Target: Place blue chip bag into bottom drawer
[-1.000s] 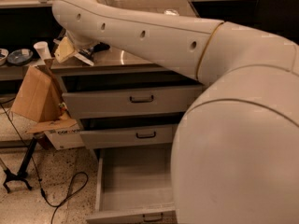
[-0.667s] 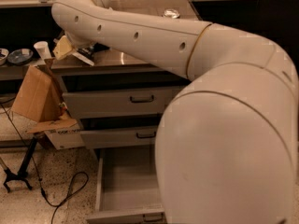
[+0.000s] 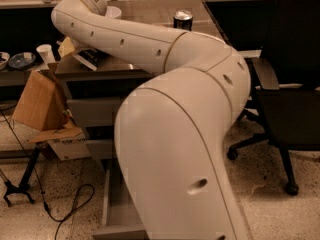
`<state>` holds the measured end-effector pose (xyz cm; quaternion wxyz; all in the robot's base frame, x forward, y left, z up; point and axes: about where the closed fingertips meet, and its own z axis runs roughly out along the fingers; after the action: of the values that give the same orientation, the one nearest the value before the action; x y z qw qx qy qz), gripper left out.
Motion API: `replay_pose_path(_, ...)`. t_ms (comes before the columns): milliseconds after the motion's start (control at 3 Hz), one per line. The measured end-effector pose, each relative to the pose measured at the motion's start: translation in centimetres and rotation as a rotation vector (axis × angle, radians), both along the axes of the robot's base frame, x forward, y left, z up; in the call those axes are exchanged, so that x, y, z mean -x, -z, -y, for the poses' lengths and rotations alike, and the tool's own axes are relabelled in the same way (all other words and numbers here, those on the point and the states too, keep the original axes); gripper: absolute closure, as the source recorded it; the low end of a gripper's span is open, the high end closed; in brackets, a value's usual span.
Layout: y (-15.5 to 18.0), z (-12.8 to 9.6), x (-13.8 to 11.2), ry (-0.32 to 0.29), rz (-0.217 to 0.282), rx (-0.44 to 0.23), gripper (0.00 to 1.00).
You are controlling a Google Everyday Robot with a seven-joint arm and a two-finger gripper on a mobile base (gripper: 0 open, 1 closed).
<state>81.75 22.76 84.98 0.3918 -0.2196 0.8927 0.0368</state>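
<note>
My gripper is at the front left corner of the cabinet top, under the wrist and mostly hidden by my arm. A dark flat shape with a pale edge sticks out below the wrist. I cannot tell whether it is the blue chip bag or part of the gripper. The bottom drawer is pulled open at floor level. Only its left side and grey inner floor show, and my arm covers the rest. What shows of its inside holds nothing.
A dark soda can stands at the back of the cabinet top, and a white bowl is near the wrist. A cardboard box, a white cup and a floor cable are left. A black office chair stands right.
My arm's elbow has swung to the left and now covers most of the drawers. My arm has moved aside so the chair shows on the right. The gripper stays at the cabinet's left corner.
</note>
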Motion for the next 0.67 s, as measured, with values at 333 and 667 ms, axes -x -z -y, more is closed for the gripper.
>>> replay_pose_path(333,1.3,0.0,-1.1,0.007,-0.017,-0.005,0.18)
replay_pose_path(667,1.3,2.0,-1.2,0.042,-0.011,-0.010,0.49)
